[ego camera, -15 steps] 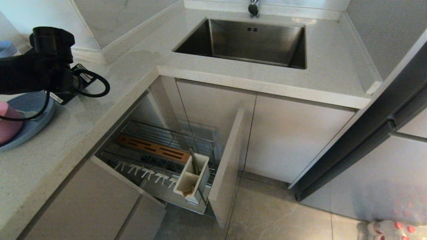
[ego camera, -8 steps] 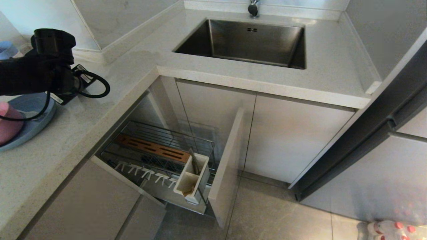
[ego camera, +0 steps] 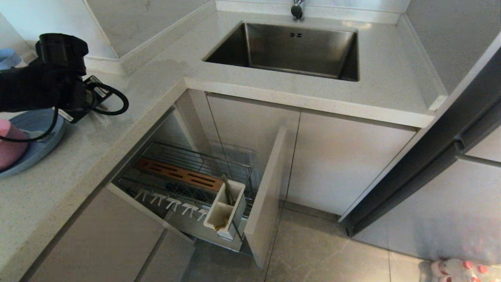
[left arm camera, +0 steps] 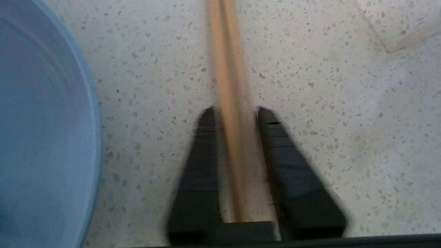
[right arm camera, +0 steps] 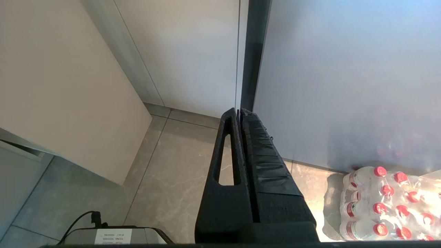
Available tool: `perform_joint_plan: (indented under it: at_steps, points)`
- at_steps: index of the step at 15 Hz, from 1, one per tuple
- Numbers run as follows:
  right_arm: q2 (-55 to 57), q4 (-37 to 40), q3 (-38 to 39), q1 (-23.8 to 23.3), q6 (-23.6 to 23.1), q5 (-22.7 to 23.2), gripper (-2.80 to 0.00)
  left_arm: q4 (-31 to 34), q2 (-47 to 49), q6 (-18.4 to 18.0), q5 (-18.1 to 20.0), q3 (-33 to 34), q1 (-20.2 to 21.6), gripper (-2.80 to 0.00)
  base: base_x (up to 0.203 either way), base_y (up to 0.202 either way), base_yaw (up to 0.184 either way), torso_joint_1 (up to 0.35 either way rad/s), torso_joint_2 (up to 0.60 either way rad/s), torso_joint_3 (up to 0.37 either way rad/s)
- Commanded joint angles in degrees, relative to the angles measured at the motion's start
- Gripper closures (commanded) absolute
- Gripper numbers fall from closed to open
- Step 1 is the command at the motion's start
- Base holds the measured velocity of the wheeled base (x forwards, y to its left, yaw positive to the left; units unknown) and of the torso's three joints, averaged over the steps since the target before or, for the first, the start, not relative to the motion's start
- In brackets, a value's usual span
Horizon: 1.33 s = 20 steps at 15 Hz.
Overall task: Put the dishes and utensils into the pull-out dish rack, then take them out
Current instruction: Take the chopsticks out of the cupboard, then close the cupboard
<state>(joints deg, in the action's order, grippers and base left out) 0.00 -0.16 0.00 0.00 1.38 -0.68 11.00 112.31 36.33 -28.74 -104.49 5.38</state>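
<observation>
While our left gripper (left arm camera: 234, 113) hung low over the countertop (ego camera: 156, 74), its two black fingers (left arm camera: 201, 162) stood a little apart with the chopsticks (left arm camera: 229, 69) lying between them. The pair ran lengthwise straight out through the gap, in line with the fingers and not across them. The sticks looked blurred, and we could not tell whether either finger touched the wood; narrow slivers of counter seemed to show on each side. We judged this to be a loose straddle, not a firm clamp.

The blue plate (left arm camera: 41, 124) lay just beside the gripper, well clear of the sticks, and from the head view the pink bowl (ego camera: 9, 143) sat on that plate at the counter's far left. The dish rack (ego camera: 188, 180) stood pulled out below the counter edge, its white utensil box (ego camera: 227, 209) at the front corner.

Our right gripper (right arm camera: 240, 112) hung parked well above the floor (right arm camera: 165, 179) with its jaws pressed together, holding nothing, above and to one side of a pack of bottles (right arm camera: 382, 203). The left arm was plainly the nearer one for anything on the counter.
</observation>
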Motion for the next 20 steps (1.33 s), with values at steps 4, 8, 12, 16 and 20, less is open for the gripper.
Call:
perform_joint_plan:
  at_steps: [4,8,12,16,20]
  points:
    - [0.1,0.0,0.0,0.0,0.0,0.0,0.0,0.0,-0.4,0.1,-0.3,-0.1,0.7,-2.8,0.0,0.0,0.0,0.0,0.0,0.0]
    - [0.0,0.0,0.0,0.0,0.0,0.0,0.0,0.2,-3.3,0.1,-0.2,-0.6,1.0,-2.8,0.0,0.0,0.0,0.0,0.0,0.0]
    - [0.1,0.0,0.0,0.0,0.0,0.0,0.0,0.7,-8.7,0.1,0.1,0.5,1.0,-2.8,0.0,0.0,0.0,0.0,0.0,0.0]
    - [0.1,0.0,0.0,0.0,0.0,0.0,0.0,0.7,-15.0,0.0,1.0,2.4,1.0,-2.8,0.0,0.0,0.0,0.0,0.0,0.0]
    - [0.0,0.0,0.0,0.0,0.0,0.0,0.0,0.5,-20.4,-0.8,1.1,4.4,0.4,0.0,0.0,0.0,0.0,0.0,0.0,0.0]
